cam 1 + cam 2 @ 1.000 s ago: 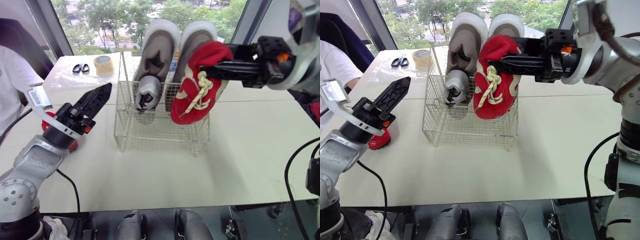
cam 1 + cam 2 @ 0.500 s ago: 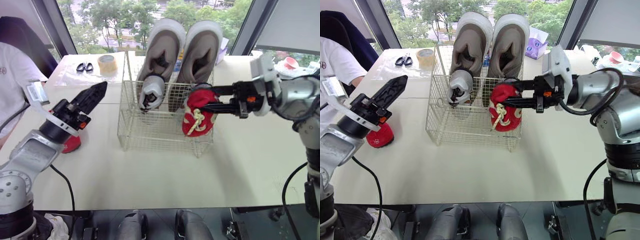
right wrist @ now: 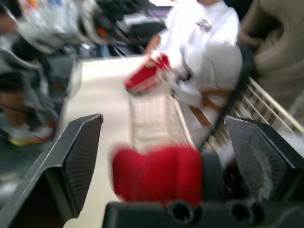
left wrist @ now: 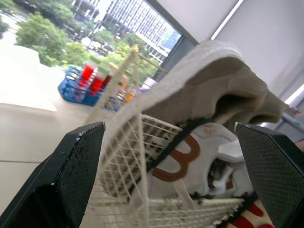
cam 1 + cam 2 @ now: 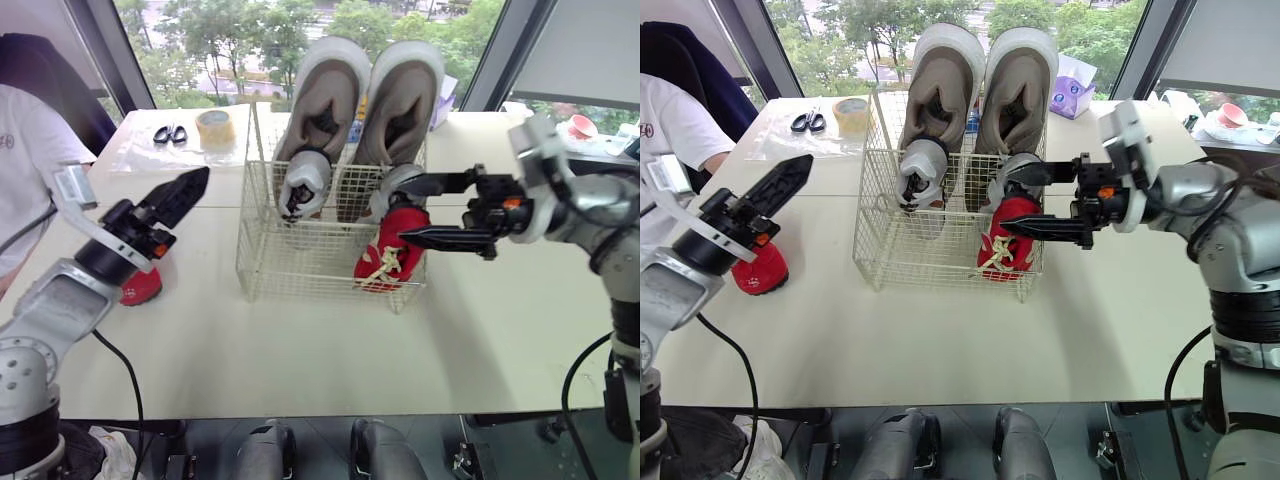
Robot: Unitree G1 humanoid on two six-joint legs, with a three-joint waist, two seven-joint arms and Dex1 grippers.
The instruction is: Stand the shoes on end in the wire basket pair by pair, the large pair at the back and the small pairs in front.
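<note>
The wire basket [image 5: 262, 262] stands mid-table. A large grey pair [image 5: 365, 95] stands on end at its back. One small grey-and-white shoe [image 5: 300, 185] stands in the front left. A small red shoe [image 5: 385, 255] with cream laces stands in the front right corner. My right gripper [image 5: 402, 210] is open, its fingers spread above and across the red shoe's top without clamping it. A second red shoe [image 5: 140, 287] lies on the table to the left, under my left arm. My left gripper [image 5: 180, 200] hovers open above it, pointing at the basket [image 4: 135, 142].
Scissors [image 5: 163, 133] and a tape roll [image 5: 211, 127] lie at the back left. A person in a white shirt [image 5: 25, 150] sits at the left edge. A tissue pack [image 5: 1072, 85] and a pink cup [image 5: 582, 125] sit at the back right.
My right gripper has opened and let go of the red shoe, which now rests lower in the basket's front right corner. My left arm has hardly moved.
</note>
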